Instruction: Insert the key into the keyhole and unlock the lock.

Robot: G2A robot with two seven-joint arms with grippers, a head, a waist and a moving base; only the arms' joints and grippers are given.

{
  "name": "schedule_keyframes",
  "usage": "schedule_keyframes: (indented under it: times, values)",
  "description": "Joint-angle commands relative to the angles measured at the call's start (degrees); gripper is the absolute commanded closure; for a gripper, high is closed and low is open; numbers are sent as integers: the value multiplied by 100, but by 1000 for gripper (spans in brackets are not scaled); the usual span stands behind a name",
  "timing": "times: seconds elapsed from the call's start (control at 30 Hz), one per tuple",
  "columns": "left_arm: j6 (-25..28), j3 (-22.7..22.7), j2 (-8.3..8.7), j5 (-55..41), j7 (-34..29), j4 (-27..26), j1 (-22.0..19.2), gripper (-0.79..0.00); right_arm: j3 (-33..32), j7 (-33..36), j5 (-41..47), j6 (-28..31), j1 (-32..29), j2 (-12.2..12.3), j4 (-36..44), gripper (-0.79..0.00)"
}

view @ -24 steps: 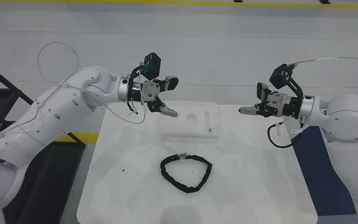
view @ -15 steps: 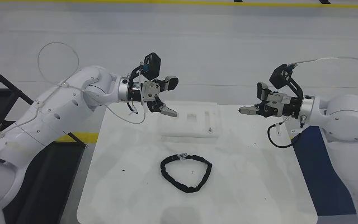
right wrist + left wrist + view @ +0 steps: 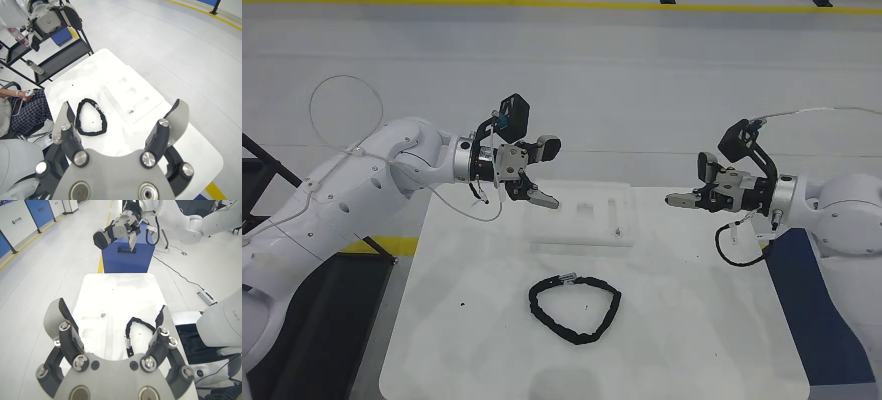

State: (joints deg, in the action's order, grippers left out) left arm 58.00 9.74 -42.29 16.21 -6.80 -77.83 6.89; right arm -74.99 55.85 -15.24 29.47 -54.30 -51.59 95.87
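On the white table (image 3: 692,320), the key (image 3: 617,234) lies on the foam tray (image 3: 554,232), the black chain lock (image 3: 575,308) nearby. My left gripper (image 3: 548,175) and right gripper (image 3: 674,199) hang either side of the tray, jaws wide apart, both empty

I have the chain lock (image 3: 575,309) lying mid-table (image 3: 702,330), the tray (image 3: 562,228) behind it at the far edge, and the key (image 3: 617,234) on the tray's near right corner.

The white table (image 3: 692,330) was overexposed under bright, even light — shadows were left faint, and wrist-view edges were bowed.
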Motion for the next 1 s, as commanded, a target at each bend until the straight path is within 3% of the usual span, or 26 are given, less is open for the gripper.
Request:
schedule_keyframes:
  times: [0.0,0.47,0.97]
  values:
    - [0,0,0,-3,-2,0,0,-785,108,-72,-66,-143,14,-17,-159,-785]
    - [0,0,0,-3,-2,0,0,-785,1329,-407,-545,-810,490,-286,-1331,-785]
    - [0,0,0,-3,-2,0,0,-785,2739,-554,-534,-1727,1323,-856,-2590,-785]
